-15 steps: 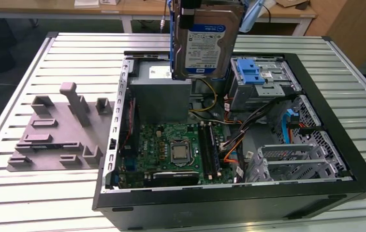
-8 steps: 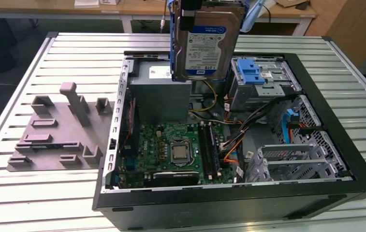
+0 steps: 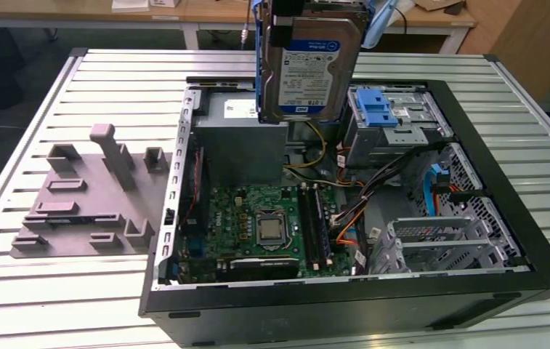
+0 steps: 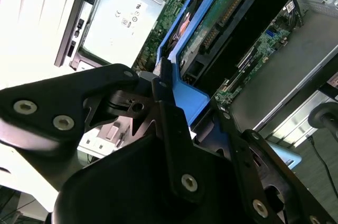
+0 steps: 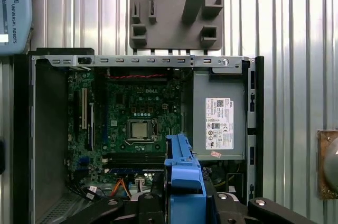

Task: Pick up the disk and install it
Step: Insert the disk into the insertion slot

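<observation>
We see the flat silver-grey hard drive with white-and-blue label and blue plastic bracket [image 3: 311, 69] lifted in the air, hanging upright above the open black computer case [image 3: 507, 240], over its far side by the grey power-supply box [image 3: 240, 138] and left of the metal drive cage with blue latch [image 3: 391, 120] in the exterior view. In the second wrist view the black gripper [image 4: 182, 110] pinches the disk's blue bracket [image 4: 185, 89], fingers pressed on its edges. Green motherboard [image 5: 140, 115] sits below. Grey moulded fixture tray [image 3: 91, 200] lies on the slatted metal table [image 3: 22, 291], left of the case.
</observation>
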### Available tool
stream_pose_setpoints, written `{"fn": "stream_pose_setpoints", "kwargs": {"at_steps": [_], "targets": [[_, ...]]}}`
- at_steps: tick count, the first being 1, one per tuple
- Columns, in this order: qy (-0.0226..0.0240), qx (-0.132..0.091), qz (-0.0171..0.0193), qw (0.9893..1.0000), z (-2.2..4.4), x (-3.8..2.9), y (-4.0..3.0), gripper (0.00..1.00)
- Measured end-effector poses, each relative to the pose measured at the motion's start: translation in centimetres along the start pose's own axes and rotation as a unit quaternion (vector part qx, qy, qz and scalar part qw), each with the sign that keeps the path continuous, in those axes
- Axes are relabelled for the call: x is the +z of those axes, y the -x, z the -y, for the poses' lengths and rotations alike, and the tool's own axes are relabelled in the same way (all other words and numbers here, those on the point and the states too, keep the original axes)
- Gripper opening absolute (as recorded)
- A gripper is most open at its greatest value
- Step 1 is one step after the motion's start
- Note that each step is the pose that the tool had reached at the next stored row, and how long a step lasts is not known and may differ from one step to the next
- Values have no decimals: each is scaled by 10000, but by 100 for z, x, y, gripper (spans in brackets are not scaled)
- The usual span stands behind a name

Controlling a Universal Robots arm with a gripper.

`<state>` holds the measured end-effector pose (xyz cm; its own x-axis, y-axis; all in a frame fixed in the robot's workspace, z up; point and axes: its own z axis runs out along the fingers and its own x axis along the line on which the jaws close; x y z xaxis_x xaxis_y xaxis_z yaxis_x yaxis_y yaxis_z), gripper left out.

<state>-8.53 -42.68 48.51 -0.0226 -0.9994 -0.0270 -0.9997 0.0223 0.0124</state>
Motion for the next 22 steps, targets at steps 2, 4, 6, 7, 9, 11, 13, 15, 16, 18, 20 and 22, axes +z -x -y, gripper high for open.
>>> {"fn": "stream_pose_setpoints", "kwargs": {"at_steps": [2, 4, 6, 7, 9, 11, 13, 15, 16, 18, 20, 22], "targets": [[0, 0, 0, 10000, 0, 0, -8, 37], [0, 1, 0, 10000, 0, 0, -16, 37], [0, 0, 0, 10000, 1, -1, -26, 37], [0, 0, 0, 10000, 1, -1, -34, 37], [0, 0, 0, 10000, 1, -1, -51, 37], [0, 0, 0, 10000, 2, -2, -73, 37], [0, 0, 0, 10000, 2, -2, -95, 37], [0, 0, 0, 10000, 3, -3, -116, 37], [0, 0, 0, 10000, 3, -3, -125, 37], [0, 1, 0, 10000, 3, -4, -143, 37], [0, 0, 0, 10000, 4, -4, -165, 37], [0, 0, 0, 10000, 4, -5, -190, 37]]}}
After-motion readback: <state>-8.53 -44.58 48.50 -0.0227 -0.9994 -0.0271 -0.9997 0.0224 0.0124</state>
